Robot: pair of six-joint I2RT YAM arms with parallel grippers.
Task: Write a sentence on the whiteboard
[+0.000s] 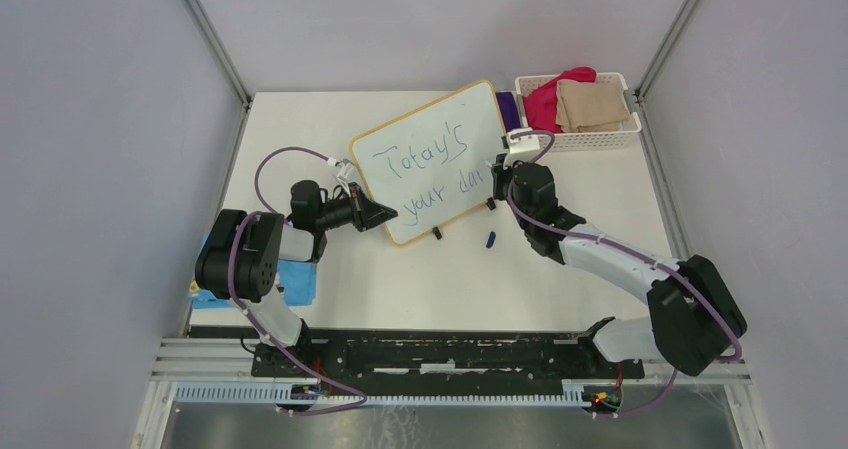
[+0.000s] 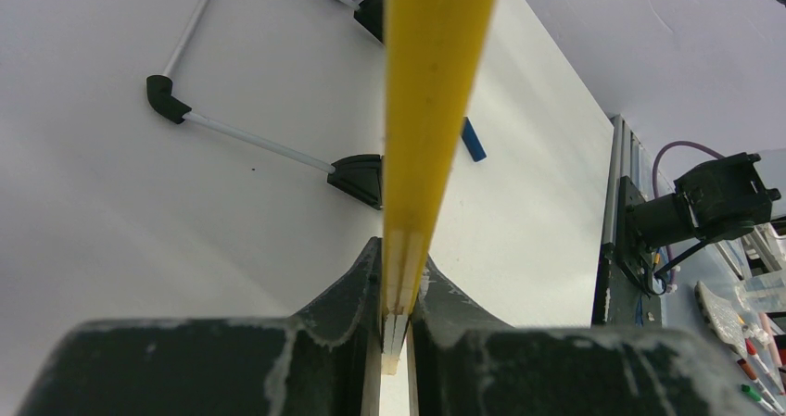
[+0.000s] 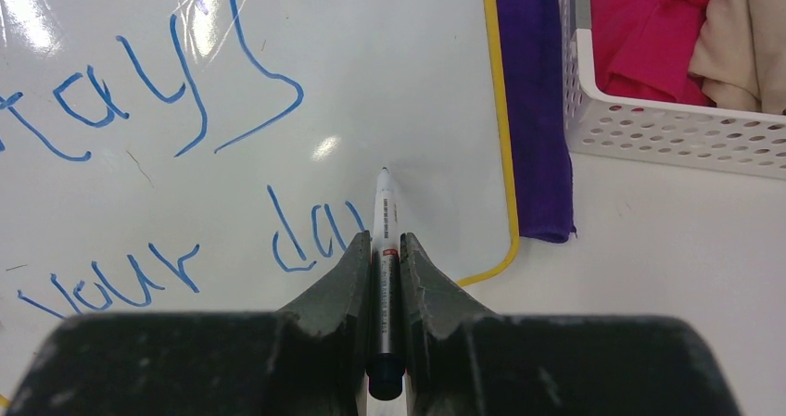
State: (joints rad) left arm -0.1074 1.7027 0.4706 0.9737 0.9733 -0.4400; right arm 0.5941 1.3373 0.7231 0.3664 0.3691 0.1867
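My right pincer (image 3: 385, 245) clamps a slim white marker (image 3: 384, 208) pointing twelve o'clock, tip at the tan-framed white whiteboard (image 3: 408, 92) on the surface (image 1: 600, 199), three o'clock of "da" in the blue handwritten sentence (image 1: 425, 153); left pincer (image 2: 397, 275) grips its frame.

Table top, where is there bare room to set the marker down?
Bare: the near strip between the whiteboard and the rail, except a blue cap; also the far-left corner. Crowded: far right, where purple cloth and basket crowd the board.
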